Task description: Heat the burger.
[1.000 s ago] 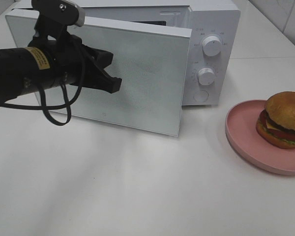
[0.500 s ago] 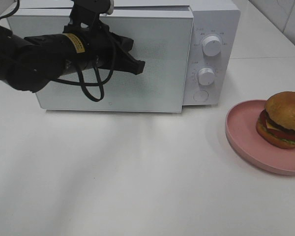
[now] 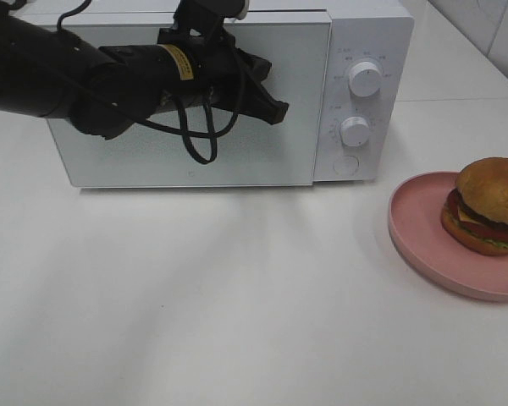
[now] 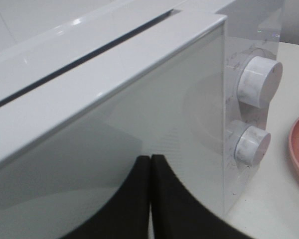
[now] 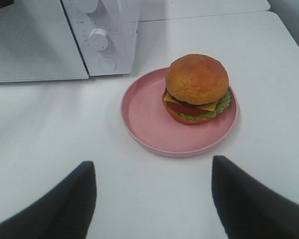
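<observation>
Because the burger [image 5: 197, 89] beside the microwave [image 3: 356, 51] is soft, the wide-open right tool [image 5: 152, 196] should hold its plate [image 5: 144, 124].

Bright, even light falls on the white surface [image 3: 237, 321], with only soft, faint shadows below the microwave [image 3: 364, 51]. The microwave door [image 4: 139, 124] carries a pale sheen. In both wrist views the near dark end effector fingers [image 5: 65, 204] look blurred.

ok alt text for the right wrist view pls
A burger sits on a pink plate on a white table, with the open right pincer spread wide in the foreground. A white microwave with its door nearly shut stands behind.
</observation>
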`<state>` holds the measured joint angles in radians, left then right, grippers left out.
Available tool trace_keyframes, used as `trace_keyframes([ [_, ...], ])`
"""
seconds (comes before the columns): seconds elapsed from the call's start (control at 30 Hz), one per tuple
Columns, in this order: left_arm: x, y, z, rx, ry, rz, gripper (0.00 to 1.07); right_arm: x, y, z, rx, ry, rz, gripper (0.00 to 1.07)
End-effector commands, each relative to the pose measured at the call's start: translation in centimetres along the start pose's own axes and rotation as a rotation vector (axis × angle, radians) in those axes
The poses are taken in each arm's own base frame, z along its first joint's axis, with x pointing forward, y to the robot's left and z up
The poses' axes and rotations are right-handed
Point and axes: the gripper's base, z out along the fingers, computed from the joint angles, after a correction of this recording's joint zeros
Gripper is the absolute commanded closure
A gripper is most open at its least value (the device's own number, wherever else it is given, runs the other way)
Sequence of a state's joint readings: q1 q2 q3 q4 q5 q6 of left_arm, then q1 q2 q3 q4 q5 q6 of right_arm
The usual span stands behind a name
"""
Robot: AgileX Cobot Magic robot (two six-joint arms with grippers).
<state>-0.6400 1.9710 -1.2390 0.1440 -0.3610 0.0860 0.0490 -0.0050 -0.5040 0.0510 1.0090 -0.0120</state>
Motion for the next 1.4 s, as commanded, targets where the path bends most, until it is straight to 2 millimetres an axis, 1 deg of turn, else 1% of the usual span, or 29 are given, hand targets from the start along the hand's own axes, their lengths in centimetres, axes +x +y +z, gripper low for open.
trace_keyframes([
  [0.03,-1.0,1.4,0.8,-0.048,-0.032,-0.067,1.06,0.2,0.0,-0.3,0.007,-0.031,-0.01,0.44],
  [0.07,-1.5,1.3,1.2,-0.041,-0.009,-0.059,1.06,0.2,0.0,-0.3,0.007,-0.031,-0.01,0.44],
  [0.17,-2.1,1.0,1.4,-0.025,0.012,-0.025,1.06,0.2,0.0,-0.3,0.007,-0.031,-0.007,0.44],
  [0.3,-2.0,0.9,1.4,-0.017,0.038,-0.006,1.06,0.2,0.0,-0.3,0.007,-0.031,-0.007,0.44],
  [0.33,-1.6,0.9,1.3,-0.014,0.089,-0.006,1.06,0.2,0.0,-0.3,0.007,-0.031,-0.007,0.44],
  [0.37,-1.6,0.9,1.3,-0.014,0.089,-0.006,1.06,0.2,0.0,-0.3,0.007,-0.031,-0.007,0.44],
  [0.4,-1.3,0.9,1.0,-0.009,0.156,-0.007,1.06,0.2,0.0,-0.3,0.007,-0.031,-0.007,0.44],
  [0.47,-1.2,1.0,0.8,-0.008,0.184,-0.007,1.06,0.2,0.0,-0.3,0.007,-0.031,-0.007,0.44],
  [0.5,-1.5,1.1,0.1,-0.006,0.243,-0.01,1.06,0.2,0.0,-0.3,0.007,-0.031,-0.007,0.44],
  [0.53,-1.5,1.1,0.1,-0.006,0.243,-0.01,1.06,0.2,0.0,-0.3,0.007,-0.031,-0.007,0.44],
  [0.6,-2.1,1.3,-1.2,-0.006,0.318,-0.011,1.06,0.2,0.0,-0.3,0.007,-0.031,-0.007,0.44],
  [0.63,-2.1,1.3,-1.2,-0.006,0.318,-0.011,1.06,0.2,0.0,-0.3,0.007,-0.031,-0.007,0.44],
  [0.7,-2.9,1.5,-2.7,-0.004,0.397,-0.035,1.06,0.2,0.0,-0.3,0.007,-0.031,-0.007,0.44],
  [0.73,-2.9,1.5,-2.7,-0.004,0.397,-0.035,1.06,0.2,0.0,-0.3,0.007,-0.031,-0.007,0.44],
  [0.77,-3.4,1.6,-4.0,0.0,0.458,-0.056,1.06,0.2,0.0,-0.3,0.007,-0.031,-0.007,0.44],
  [0.8,-3.4,1.6,-4.0,0.0,0.458,-0.056,1.06,0.2,0.0,-0.3,0.007,-0.031,-0.007,0.44],
  [0.83,-3.8,1.6,-5.2,0.007,0.524,-0.067,1.06,0.2,0.0,-0.3,0.007,-0.031,-0.007,0.44],
  [0.87,-3.9,1.6,-5.9,0.012,0.569,-0.075,1.06,0.2,0.0,-0.3,0.007,-0.031,-0.007,0.44],
  [0.9,-3.9,1.6,-5.9,0.012,0.569,-0.075,1.06,0.2,0.0,-0.3,0.007,-0.031,-0.007,0.44],
  [0.97,-4.4,1.5,-8.8,0.037,0.729,-0.106,1.06,0.2,0.0,-0.3,0.007,-0.031,-0.007,0.44],
  [1.07,-4.6,1.5,-9.4,0.041,0.755,-0.109,1.06,0.2,0.0,-0.3,0.007,-0.031,-0.007,0.44],
  [1.13,-4.8,1.7,-11.7,0.05,0.879,-0.111,1.06,0.2,0.0,-0.3,0.007,-0.031,-0.007,0.44],
  [1.17,-4.8,1.7,-11.7,0.05,0.879,-0.111,1.06,0.2,0.0,-0.3,0.007,-0.031,-0.007,0.44],
  [1.2,-4.8,1.9,-12.0,0.048,0.9,-0.113,1.06,0.2,0.0,-0.3,0.007,-0.031,-0.007,0.44],
  [1.23,-4.8,2.4,-13.0,0.042,0.946,-0.121,1.06,0.2,0.0,-0.3,0.007,-0.031,-0.007,0.44],
  [1.27,-4.8,2.4,-13.0,0.042,0.946,-0.121,1.06,0.2,0.0,-0.3,0.007,-0.031,-0.007,0.44],
  [1.3,-4.6,3.0,-13.8,0.042,0.979,-0.116,1.06,0.2,0.0,-0.3,0.007,-0.031,-0.007,0.44],
  [1.37,-4.5,3.3,-14.2,0.038,0.988,-0.126,1.06,0.2,0.0,-0.3,0.007,-0.031,-0.007,0.44],
  [1.4,-4.2,4.2,-15.1,0.019,0.996,-0.18,1.06,0.2,0.0,-0.3,0.007,-0.031,-0.007,0.44],
])
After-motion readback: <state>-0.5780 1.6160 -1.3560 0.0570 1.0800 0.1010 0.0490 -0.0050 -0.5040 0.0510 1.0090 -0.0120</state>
